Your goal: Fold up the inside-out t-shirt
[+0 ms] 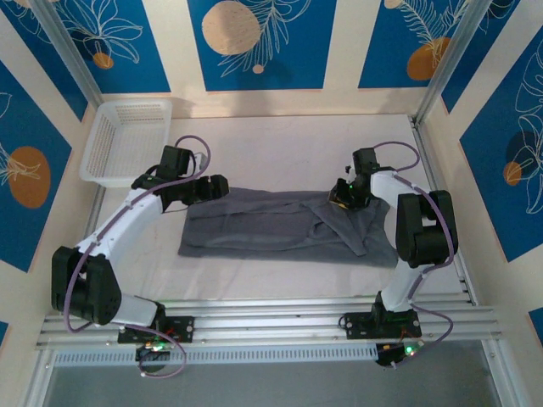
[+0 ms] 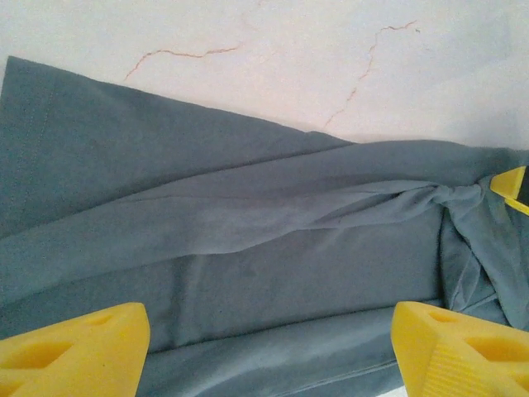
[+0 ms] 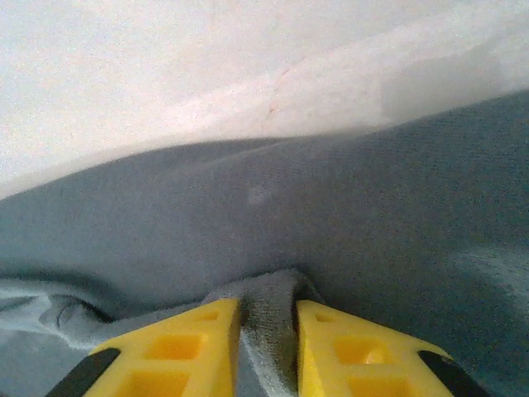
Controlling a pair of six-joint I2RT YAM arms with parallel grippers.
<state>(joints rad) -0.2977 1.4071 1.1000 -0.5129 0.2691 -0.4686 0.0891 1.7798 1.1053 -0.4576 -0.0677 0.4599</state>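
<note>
Top external view: from their bases at the near edge of the table (image 1: 280, 140), both arms reach forward to the inside-out t-shirt (image 1: 254, 229). It lies spread across the middle of the table, its long axis running left to right, parallel to that edge.

The right arm stands with its elbow folded high by the right edge and bends inward, setting the right gripper (image 1: 344, 197) on the shirt's right end, at its far side. In the right wrist view its yellow fingers (image 3: 198, 331) are pressed close, pinching up a ridge of grey cloth.

The left arm stretches low and diagonally from the near-left corner, with the left gripper (image 1: 208, 188) at the shirt's far-left corner. In the left wrist view its fingers (image 2: 83, 347) are spread wide above the cloth, gripping nothing.

Creases run along the shirt toward the right pinch, so a fold would probably travel from right to left along the long axis.

Farther back, a white basket (image 1: 127, 140) sits in the far-left corner, apart from the shirt.
</note>
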